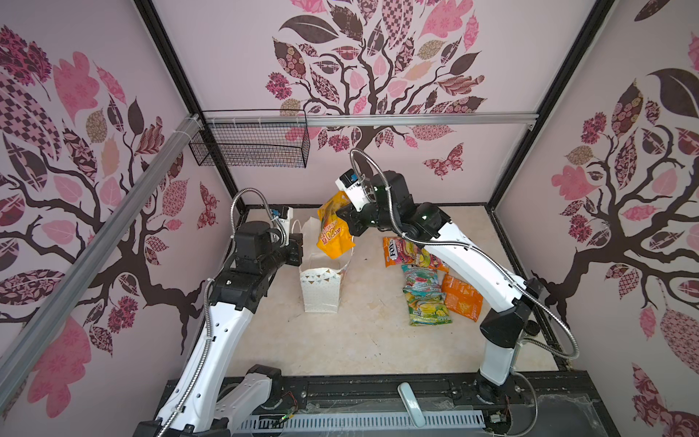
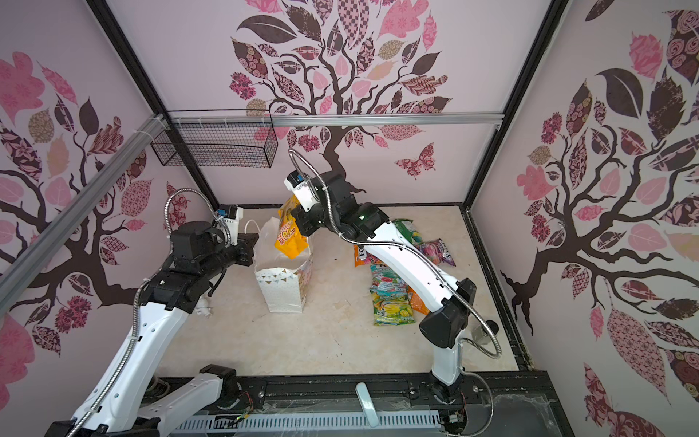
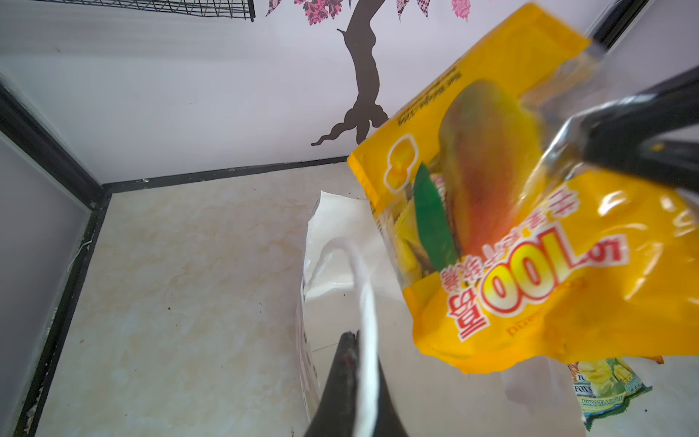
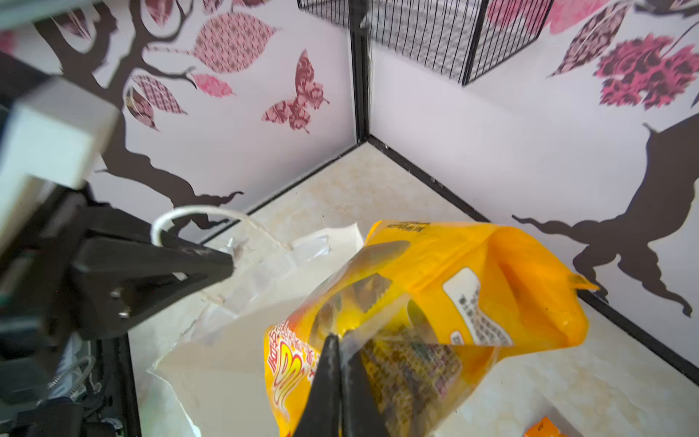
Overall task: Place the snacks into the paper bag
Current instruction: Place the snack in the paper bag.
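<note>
The white paper bag [image 1: 321, 287] [image 2: 281, 287] stands upright on the table's left half, its mouth open. My left gripper [image 1: 300, 246] [image 3: 353, 335] is shut on its string handle [image 3: 365, 287] at the rim. My right gripper [image 1: 342, 213] [image 4: 340, 336] is shut on a yellow mango pouch [image 1: 334, 230] [image 3: 510, 242] [image 4: 472, 272]. The pouch hangs tilted over the bag's mouth, its lower end at the rim. More snacks lie flat to the right: an orange FOX'S pouch [image 1: 401, 251], a teal one [image 1: 421, 278], a green-yellow one [image 1: 429, 308] and an orange one [image 1: 463, 297].
A black wire basket [image 1: 249, 143] hangs from the rail on the back wall, above and left of the bag. A purple pouch [image 2: 435, 249] and a green pouch [image 2: 408, 229] lie behind my right arm. Black frame edges border the table.
</note>
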Robot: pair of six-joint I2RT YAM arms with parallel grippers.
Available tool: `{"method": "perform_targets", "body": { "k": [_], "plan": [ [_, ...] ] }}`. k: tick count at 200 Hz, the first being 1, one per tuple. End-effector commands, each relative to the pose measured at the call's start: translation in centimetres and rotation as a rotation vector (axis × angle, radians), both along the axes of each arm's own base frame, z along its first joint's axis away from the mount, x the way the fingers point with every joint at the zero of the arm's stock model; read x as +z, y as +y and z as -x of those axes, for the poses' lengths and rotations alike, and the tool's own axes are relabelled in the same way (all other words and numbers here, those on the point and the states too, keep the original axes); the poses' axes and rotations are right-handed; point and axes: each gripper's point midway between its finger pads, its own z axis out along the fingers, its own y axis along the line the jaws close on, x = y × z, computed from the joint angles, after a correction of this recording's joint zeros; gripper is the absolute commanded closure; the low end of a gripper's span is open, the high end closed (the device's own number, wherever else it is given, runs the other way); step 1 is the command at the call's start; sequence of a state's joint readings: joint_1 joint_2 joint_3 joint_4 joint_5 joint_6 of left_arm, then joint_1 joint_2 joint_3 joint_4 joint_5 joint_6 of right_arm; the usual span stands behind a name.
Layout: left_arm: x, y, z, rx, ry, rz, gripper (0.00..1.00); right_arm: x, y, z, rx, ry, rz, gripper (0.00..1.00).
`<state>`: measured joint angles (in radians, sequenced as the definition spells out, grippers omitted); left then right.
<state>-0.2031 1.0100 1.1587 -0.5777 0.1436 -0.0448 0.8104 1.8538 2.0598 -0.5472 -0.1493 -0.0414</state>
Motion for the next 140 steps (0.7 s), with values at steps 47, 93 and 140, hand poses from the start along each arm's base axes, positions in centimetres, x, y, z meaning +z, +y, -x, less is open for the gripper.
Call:
{"method": "perform_targets", "body": {
  "k": [47,93,140],
  "plan": [
    [-0.9,0.0,-0.1,-0.003,0.011,-0.009,1.0,5.6,-0.7,3.5,0.053,-0.197,-0.118,1.0],
    [-1.1,0.0,-0.2,-0.003,0.017,-0.012,1.0,6.3,-1.0,5.4,0.088,-0.196,-0.131,1.0],
    [-1.3,-0.1,-0.2,-0.006,0.022,-0.01,1.0,6.3,-0.9,6.0,0.089,-0.161,-0.133,1.0]
  ]
}}
